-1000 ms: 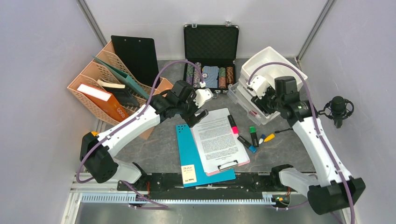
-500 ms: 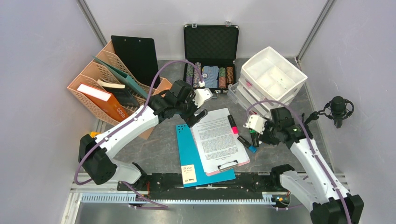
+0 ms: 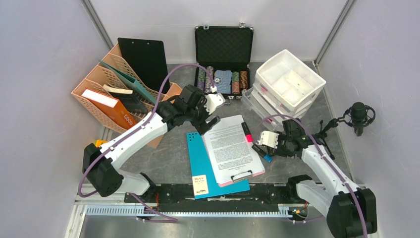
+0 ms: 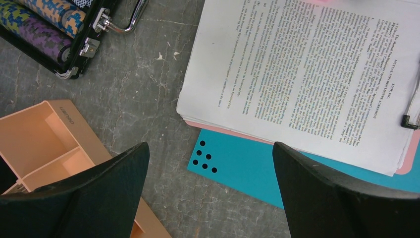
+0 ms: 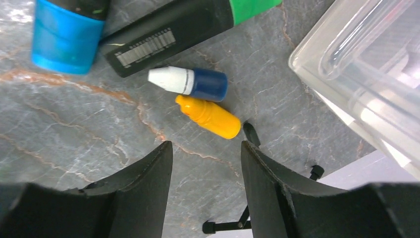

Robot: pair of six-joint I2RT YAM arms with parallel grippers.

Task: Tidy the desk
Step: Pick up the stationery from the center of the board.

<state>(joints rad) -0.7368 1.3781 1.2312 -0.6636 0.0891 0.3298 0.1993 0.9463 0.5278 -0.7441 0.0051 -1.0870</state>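
Matt mottled desk (image 5: pixel 74 129) (stone-look, scuffed), glossy clear plastic drawer (image 5: pixel 366 64), white paper sheets (image 4: pixel 307 74)

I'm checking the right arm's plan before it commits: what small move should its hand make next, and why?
Probably ease the right hand forward and down over the small orange bottle, then close. Its jaws stand apart and empty above the desk, the bottle lies loose just beyond the gap, and the blue-and-white bottle lies close beside it, so aim needs care.

Top view high overhead, wrist views close over desk (image 4: pixel 148 89) (looking down)
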